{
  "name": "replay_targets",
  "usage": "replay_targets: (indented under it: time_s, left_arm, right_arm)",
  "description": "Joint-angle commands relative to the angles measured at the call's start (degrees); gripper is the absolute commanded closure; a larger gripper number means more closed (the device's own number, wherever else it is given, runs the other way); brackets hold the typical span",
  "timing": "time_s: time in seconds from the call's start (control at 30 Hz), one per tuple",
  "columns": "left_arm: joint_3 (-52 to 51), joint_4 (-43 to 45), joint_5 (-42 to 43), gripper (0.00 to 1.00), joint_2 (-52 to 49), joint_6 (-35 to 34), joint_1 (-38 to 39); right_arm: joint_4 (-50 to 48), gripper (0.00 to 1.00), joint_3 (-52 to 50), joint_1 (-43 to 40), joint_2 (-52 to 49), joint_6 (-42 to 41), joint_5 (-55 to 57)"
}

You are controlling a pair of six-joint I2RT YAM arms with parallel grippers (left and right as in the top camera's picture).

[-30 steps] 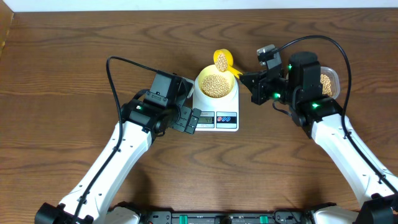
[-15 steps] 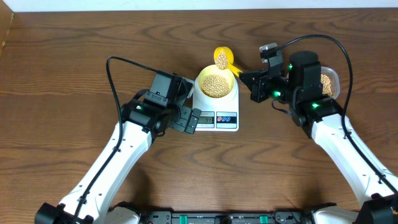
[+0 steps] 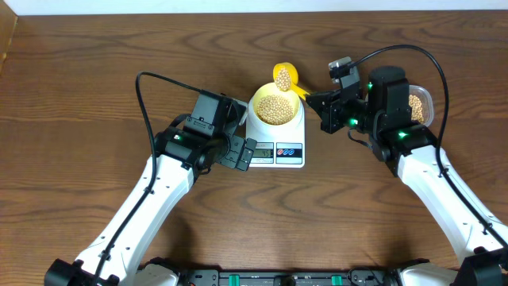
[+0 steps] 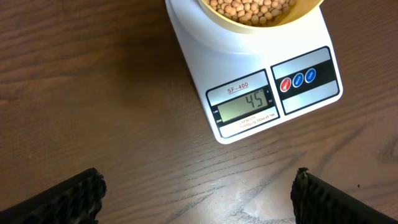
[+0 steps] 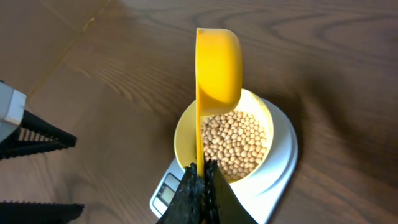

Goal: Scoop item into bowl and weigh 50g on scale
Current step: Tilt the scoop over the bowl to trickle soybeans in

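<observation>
The right claw (image 5: 202,182) is clamped shut on the handle of the yellow scoop (image 5: 217,62). The scoop's long axis runs straight out from the claw across the bowl (image 3: 255,106), with its cup at the bowl's far rim and carrying beans (image 3: 282,78). The bowl, also heaped with beans, sits on the scale (image 4: 186,43), whose display (image 4: 245,106) reads 45. The left claw (image 4: 199,196) hangs wide open and empty over the desk (image 3: 79,95), near the scale's front-left corner.

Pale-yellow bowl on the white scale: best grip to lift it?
Probably pinch the rim of the small round pale-yellow bowl from above at its left side, one finger inside, one outside. It sits upright holding loose beige beans, so keep it level; the bright yellow scoop in the right gripper crowds the far-right side.
</observation>
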State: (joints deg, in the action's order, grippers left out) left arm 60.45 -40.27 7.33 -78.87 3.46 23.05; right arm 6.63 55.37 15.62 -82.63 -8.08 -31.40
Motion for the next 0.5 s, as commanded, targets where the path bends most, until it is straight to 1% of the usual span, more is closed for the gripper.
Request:
replay_targets:
  time_s: [0.0, 0.27, 0.4, 0.47]
  left_arm:
    - [0.0, -0.1, -0.3, 0.02, 0.2, 0.8, 0.1]
    - [0.0, -0.1, -0.3, 0.02, 0.2, 0.8, 0.1]
    - [0.0, -0.1, -0.3, 0.02, 0.2, 0.8, 0.1]
    - [0.0, -0.1, -0.3, 0.02, 0.2, 0.8, 0.1]
  right_arm:
    - [0.5, 0.99, 0.0, 0.6, 0.0, 3.0, 0.4]
    - [0.4, 0.99, 0.0, 0.6, 0.0, 2.8, 0.6]
    - [0.4, 0.99, 0.0, 0.6, 0.0, -1.9, 0.2]
    - [0.1, 0.99, 0.0, 0.6, 0.0, -2.6, -1.5]
